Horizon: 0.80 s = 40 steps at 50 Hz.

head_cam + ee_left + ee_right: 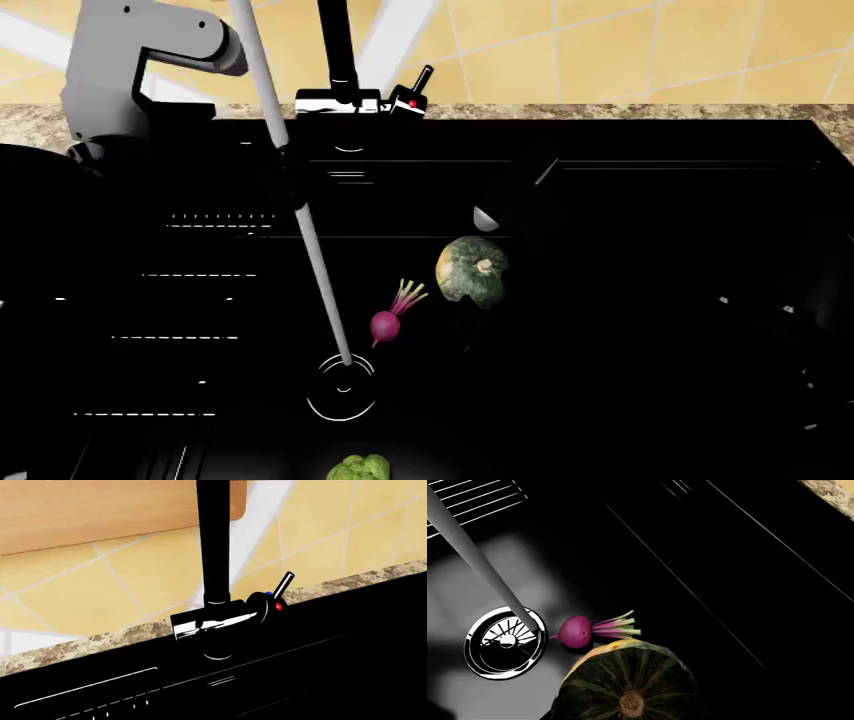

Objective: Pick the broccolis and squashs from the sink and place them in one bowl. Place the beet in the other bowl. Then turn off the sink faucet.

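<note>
Yellow tiles with pale grout are backing a speckled stone counter edge, and below it the black sink (641,300) is filling most of the head view. At the back rim the faucet (336,60) is standing upright, its red-marked lever (419,84) angling up at its side, and a pale stream of water is running slantwise down to the drain ring (342,388). Only the grey upper part of the left arm (134,60) is showing, reaching toward the faucet; its wrist camera is looking straight at the spout and lever, but the jaws are not showing, so I cannot tell their state. Neither are the right jaws; that wrist camera is hanging over the squash (627,685), with the beet (577,631) lying just beyond it, near the drain. A broccoli (358,468) is sitting at the sink's near edge.
</note>
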Motion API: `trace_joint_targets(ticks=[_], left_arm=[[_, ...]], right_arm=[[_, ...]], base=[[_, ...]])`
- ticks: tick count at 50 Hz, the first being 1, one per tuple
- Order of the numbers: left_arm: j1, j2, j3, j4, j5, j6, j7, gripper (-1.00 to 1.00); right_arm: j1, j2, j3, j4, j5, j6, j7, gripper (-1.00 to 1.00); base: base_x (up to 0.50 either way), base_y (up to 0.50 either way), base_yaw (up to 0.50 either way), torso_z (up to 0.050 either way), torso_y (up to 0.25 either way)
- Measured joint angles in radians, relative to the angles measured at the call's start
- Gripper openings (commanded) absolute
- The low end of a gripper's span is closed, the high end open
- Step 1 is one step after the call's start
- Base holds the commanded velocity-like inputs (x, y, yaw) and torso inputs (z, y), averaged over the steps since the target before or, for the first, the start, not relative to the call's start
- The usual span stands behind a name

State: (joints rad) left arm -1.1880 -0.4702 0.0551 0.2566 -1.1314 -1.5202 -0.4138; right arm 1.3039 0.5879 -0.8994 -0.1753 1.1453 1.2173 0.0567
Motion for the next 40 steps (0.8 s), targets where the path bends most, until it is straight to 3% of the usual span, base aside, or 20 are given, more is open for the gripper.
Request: trace_joint_targets(ticks=[22, 40], left_arm=[[0.076, 0.047, 0.041, 0.012, -0.207, 0.002, -0.097, 1.0], [0.084, 0.076, 0.161, -0.036, -0.188, 0.053, -0.071, 1.0]], right_arm=[[-0.027, 0.046, 0.04, -0.038, 0.047, 0.007, 0.068, -1.0], [-0.044, 0.075, 0.053, -0.047, 0.056, -0.011, 0.082, -1.0]], base=[[0.0, 0.0, 0.0, 0.0, 0.0], [0.0, 0.0, 0.0, 0.0, 0.0]])
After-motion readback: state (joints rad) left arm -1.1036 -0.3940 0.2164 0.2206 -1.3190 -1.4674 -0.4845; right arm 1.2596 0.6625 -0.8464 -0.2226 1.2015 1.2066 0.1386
